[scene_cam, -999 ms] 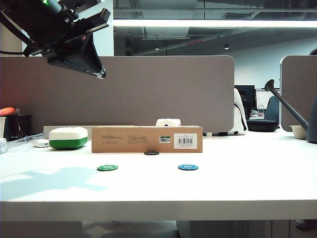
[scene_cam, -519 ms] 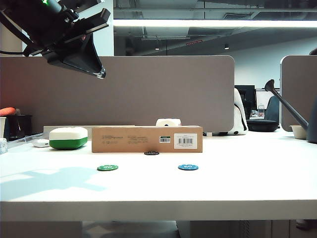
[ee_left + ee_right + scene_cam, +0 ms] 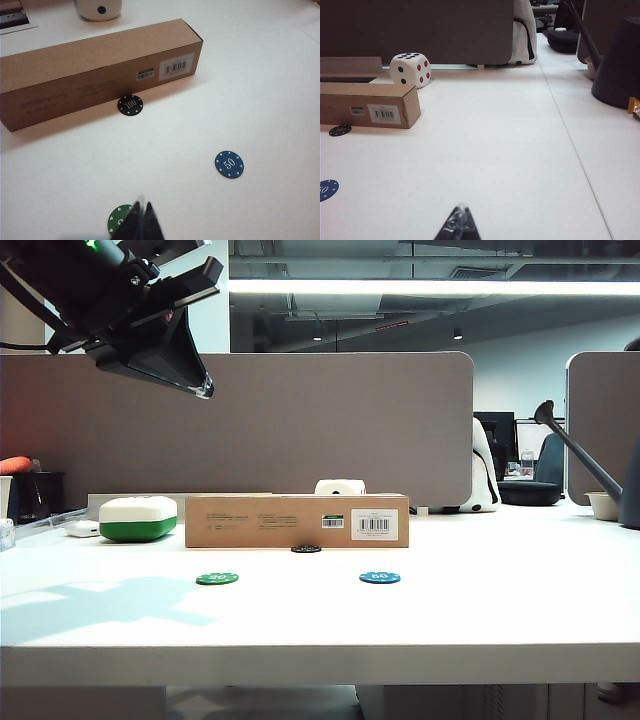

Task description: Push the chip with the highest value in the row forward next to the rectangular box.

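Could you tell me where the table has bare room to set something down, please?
Widest free patch: right of the rectangular box and blue chip, out to the dark watering can. Also the strip before the green chip. Crowded: box front, where the black chip sits. Left gripper raised; right gripper raised too.

Three poker chips lie on the counter (image 3: 520,590): one black chip (image 3: 130,105), one blue chip (image 3: 229,164), one green chip (image 3: 119,219) well below the left claw (image 3: 141,216). One rectangular box (image 3: 95,67). One white-and-green case (image 3: 138,518). One die (image 3: 410,70). Two claws: left, and right claw (image 3: 459,220), each pinched closed.
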You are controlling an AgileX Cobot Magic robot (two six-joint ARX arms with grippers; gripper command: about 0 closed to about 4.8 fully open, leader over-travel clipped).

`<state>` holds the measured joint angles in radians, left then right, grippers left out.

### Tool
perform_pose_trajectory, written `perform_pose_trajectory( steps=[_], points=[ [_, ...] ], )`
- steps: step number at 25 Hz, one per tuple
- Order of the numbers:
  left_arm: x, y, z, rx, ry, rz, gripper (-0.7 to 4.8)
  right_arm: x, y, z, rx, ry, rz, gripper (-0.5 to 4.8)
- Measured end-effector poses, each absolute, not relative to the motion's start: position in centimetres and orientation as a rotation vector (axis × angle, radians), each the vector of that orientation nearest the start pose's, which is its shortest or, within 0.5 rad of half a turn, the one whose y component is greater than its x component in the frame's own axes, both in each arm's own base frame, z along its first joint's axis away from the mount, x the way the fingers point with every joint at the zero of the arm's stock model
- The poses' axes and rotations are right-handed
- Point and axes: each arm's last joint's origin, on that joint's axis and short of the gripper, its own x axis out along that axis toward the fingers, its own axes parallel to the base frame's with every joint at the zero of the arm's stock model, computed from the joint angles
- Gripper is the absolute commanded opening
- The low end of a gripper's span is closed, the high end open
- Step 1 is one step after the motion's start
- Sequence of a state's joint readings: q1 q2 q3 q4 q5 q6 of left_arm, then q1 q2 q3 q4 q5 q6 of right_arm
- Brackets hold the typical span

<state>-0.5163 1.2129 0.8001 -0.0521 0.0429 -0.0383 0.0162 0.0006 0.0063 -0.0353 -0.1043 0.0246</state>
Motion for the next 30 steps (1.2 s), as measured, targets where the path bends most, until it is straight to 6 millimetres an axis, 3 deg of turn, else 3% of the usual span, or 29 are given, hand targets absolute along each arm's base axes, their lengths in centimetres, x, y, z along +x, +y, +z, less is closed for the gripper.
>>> perform_pose_trajectory(
  steps=[30],
  points=[
    [22.76, -13.07, 26.41, 0.074, 0.468, -0.54, -0.05, 9.72, 0.34, 16.22, 0.025, 0.03, 0.079, -0.05]
  ],
)
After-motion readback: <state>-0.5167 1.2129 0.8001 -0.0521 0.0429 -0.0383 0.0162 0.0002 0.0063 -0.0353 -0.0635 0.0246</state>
